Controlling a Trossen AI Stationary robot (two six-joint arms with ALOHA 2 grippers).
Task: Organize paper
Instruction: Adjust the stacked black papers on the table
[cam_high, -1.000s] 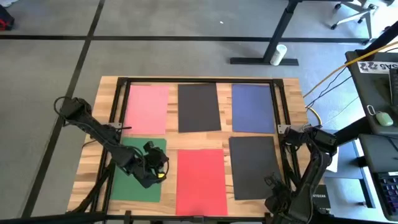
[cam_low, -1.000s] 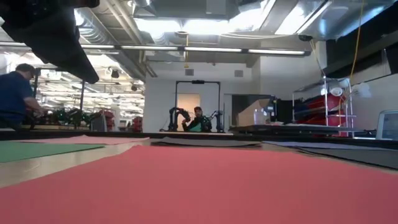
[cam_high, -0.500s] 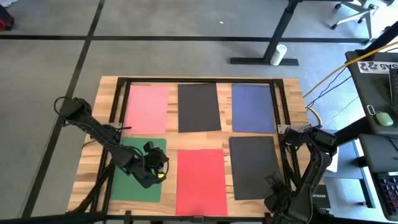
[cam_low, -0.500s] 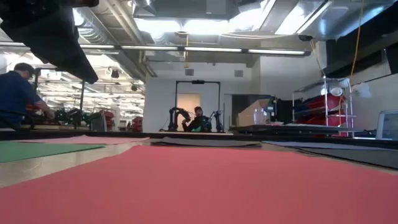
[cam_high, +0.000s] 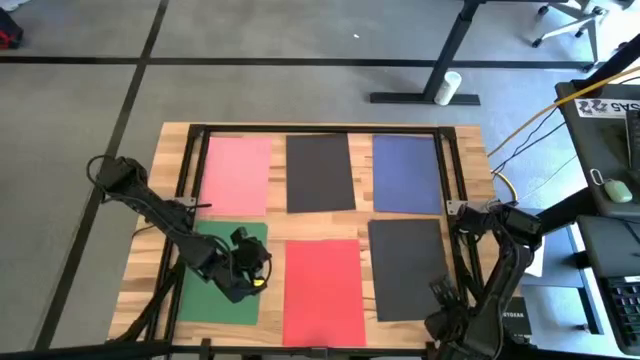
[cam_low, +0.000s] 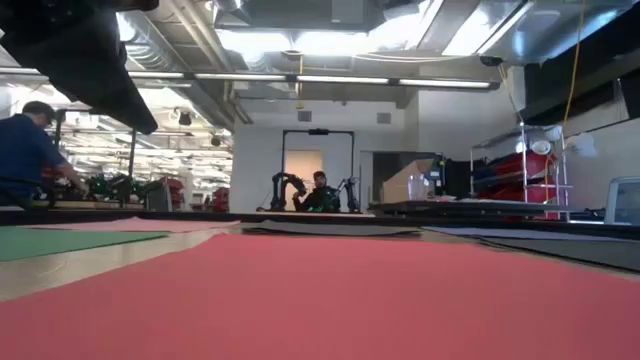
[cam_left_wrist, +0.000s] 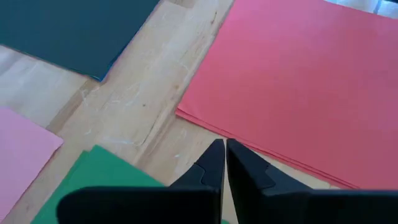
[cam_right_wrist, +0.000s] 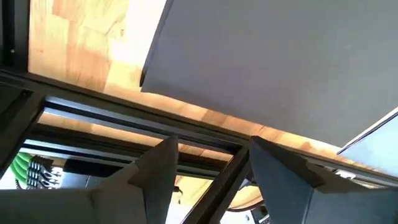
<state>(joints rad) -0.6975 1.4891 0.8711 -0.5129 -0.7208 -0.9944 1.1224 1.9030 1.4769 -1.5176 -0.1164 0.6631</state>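
Observation:
Six sheets of paper lie flat on the wooden table in two rows. The far row holds pink (cam_high: 237, 176), black (cam_high: 320, 172) and navy blue (cam_high: 406, 173). The near row holds green (cam_high: 222, 275), red (cam_high: 323, 290) and dark grey (cam_high: 408, 268). My left gripper (cam_high: 258, 272) hangs shut over the green sheet's right edge. In the left wrist view its tips (cam_left_wrist: 224, 148) stand over the bare wood between green (cam_left_wrist: 106, 177) and red (cam_left_wrist: 298, 81). My right gripper (cam_right_wrist: 211, 149) is open, low by the dark grey sheet's (cam_right_wrist: 280, 62) near right corner.
A black metal frame (cam_high: 320, 130) runs around the table top; its rail (cam_right_wrist: 124, 124) passes right in front of my right gripper. Strips of bare wood (cam_left_wrist: 137, 106) separate the sheets. People and other robot arms stand in the room beyond the far edge (cam_low: 320, 192).

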